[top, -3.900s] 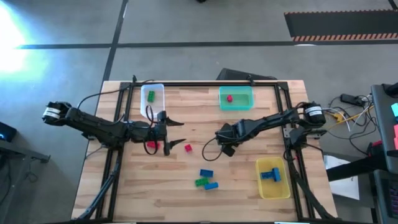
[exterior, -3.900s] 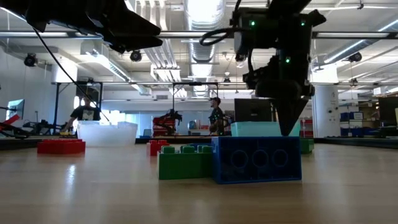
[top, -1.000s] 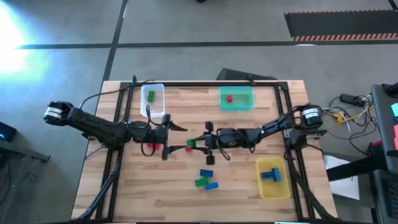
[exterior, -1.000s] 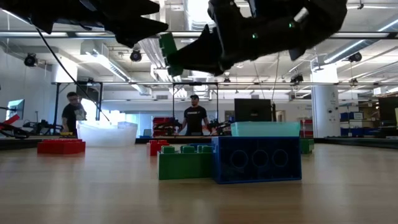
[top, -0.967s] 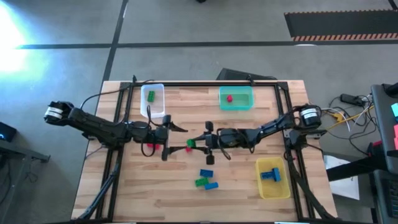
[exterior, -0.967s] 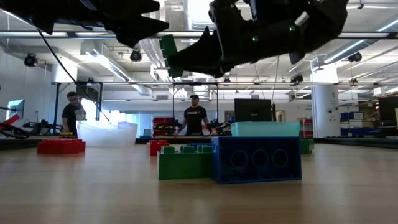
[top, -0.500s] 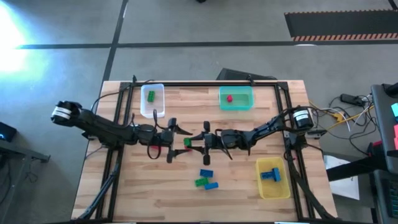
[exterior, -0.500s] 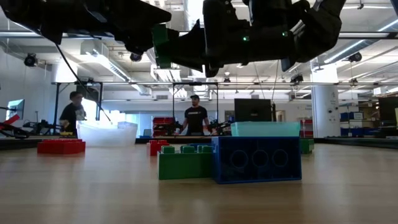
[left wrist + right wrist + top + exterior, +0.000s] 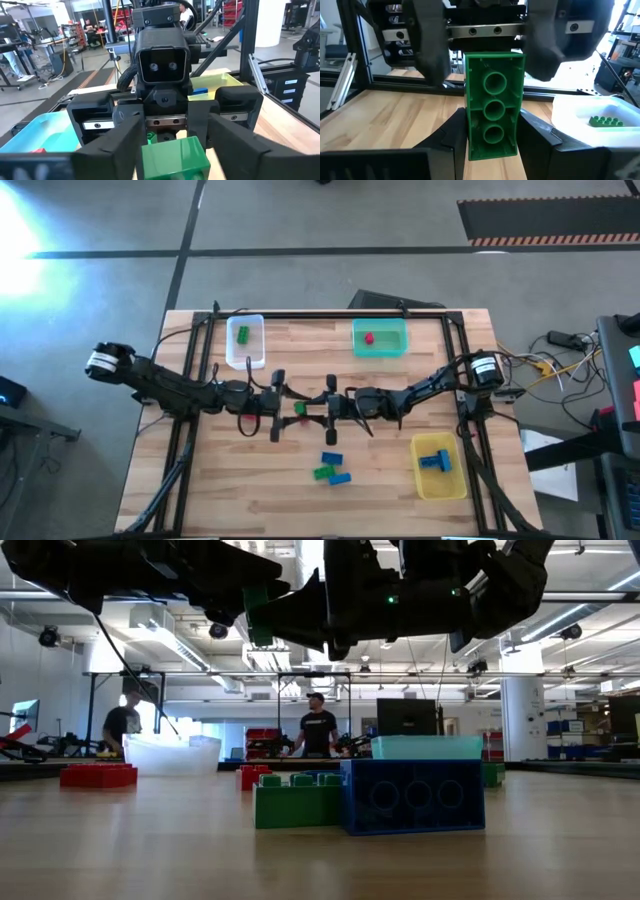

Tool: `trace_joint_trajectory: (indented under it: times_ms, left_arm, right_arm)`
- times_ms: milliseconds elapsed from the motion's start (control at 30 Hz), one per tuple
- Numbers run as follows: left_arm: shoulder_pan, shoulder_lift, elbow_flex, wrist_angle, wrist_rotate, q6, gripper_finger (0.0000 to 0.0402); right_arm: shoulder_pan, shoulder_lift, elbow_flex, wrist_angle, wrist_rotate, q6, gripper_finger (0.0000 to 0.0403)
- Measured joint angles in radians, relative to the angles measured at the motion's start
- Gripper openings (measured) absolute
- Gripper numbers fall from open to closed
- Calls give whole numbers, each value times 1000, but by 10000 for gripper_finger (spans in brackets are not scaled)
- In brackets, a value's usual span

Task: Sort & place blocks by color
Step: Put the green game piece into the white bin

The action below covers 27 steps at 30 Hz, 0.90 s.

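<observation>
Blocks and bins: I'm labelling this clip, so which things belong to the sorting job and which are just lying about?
Job:
green block gripped by the right pincer, left pincer around it
blocks on the table
clear bin, teal bin, yellow bin

Lying about:
cables beside the table

High view overhead; low view table-level; wrist views face-to-face, sharing green block point(image 9: 494, 106)

At the middle of the table point(image 9: 400, 480), a block point(image 9: 301, 409) is held above the surface between the left gripper point(image 9: 284, 409) and the right gripper point(image 9: 322, 409), which face each other. Three blocks point(image 9: 331, 467) are lying nearer the front edge. Three bins point(image 9: 380, 338) are placed around them.
</observation>
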Motion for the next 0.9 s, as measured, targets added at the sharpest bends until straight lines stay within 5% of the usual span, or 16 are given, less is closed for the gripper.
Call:
trace_joint_trajectory:
  times_ms: [133, 367, 567, 733, 900]
  left_arm:
    - [0, 0, -2, 0, -2, -5, 129]
    - [0, 0, -2, -3, -17, -10, 123]
    - [-1, -2, 0, -18, -66, 1, 123]
    - [10, -47, 0, -90, -222, 21, 123]
    - [51, -106, 2, -233, -471, 33, 123]
  right_arm:
    - [1, 0, 0, -2, 5, -5, 122]
    - [2, 0, 0, -5, 5, 2, 121]
    - [2, -9, 1, -22, 23, 80, 245]
    - [-1, -69, 1, -131, 35, 124, 320]
    - [2, -172, 2, -347, 94, 204, 334]
